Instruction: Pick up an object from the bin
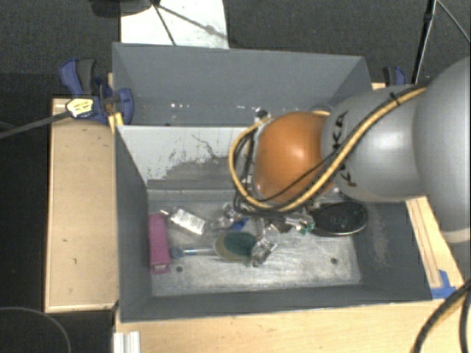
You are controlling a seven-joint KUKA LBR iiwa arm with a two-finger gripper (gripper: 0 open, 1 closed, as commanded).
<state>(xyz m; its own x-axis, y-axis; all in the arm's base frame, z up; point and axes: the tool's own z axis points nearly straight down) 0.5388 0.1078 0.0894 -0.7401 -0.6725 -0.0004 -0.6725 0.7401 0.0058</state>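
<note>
One green disc (235,245) lay just left of gripper (259,230); pink block (158,241) farther left, long axis crosswise to reach. We couldn't tell grip.

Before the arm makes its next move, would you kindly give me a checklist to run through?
1. Claw down inside the bin, near its middle: ok.
2. Target beside the claw: dark green disc lies closest, but whether it is the target: cannot tell.
3. Anything held in the claw: cannot tell.
4. Pink block apart at the left wall, out of the way: ok.
5. Black disc on the right, partly under the arm: cannot tell if clear.
</note>
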